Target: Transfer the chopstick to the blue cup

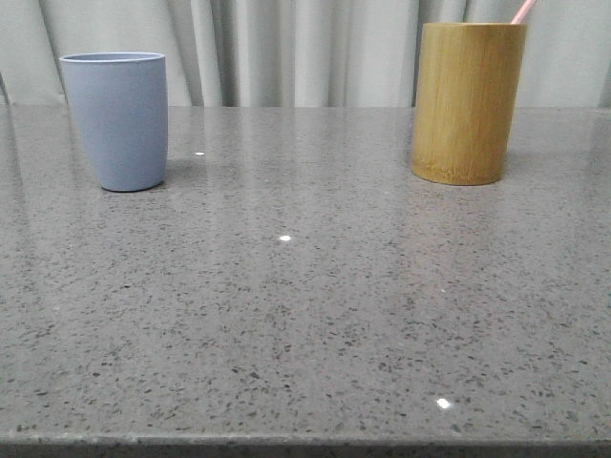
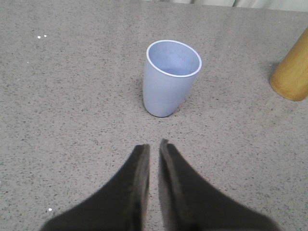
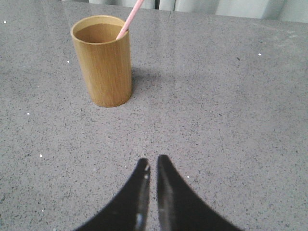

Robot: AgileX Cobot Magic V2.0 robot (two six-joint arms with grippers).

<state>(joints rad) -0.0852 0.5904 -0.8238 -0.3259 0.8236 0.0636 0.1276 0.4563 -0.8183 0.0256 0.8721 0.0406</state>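
The blue cup (image 1: 116,119) stands upright and empty at the far left of the table; it also shows in the left wrist view (image 2: 169,77). A pale pink chopstick (image 1: 522,10) leans out of the bamboo cylinder (image 1: 468,100) at the far right, also seen in the right wrist view (image 3: 130,19). My left gripper (image 2: 154,147) is shut and empty, a short way back from the blue cup. My right gripper (image 3: 153,163) is shut and empty, well back from the bamboo cylinder (image 3: 103,60). Neither gripper shows in the front view.
The grey speckled stone table (image 1: 305,305) runs to a front edge near the bottom of the front view. Pale curtains (image 1: 296,48) hang behind the table. The bamboo cylinder's edge shows in the left wrist view (image 2: 292,72).
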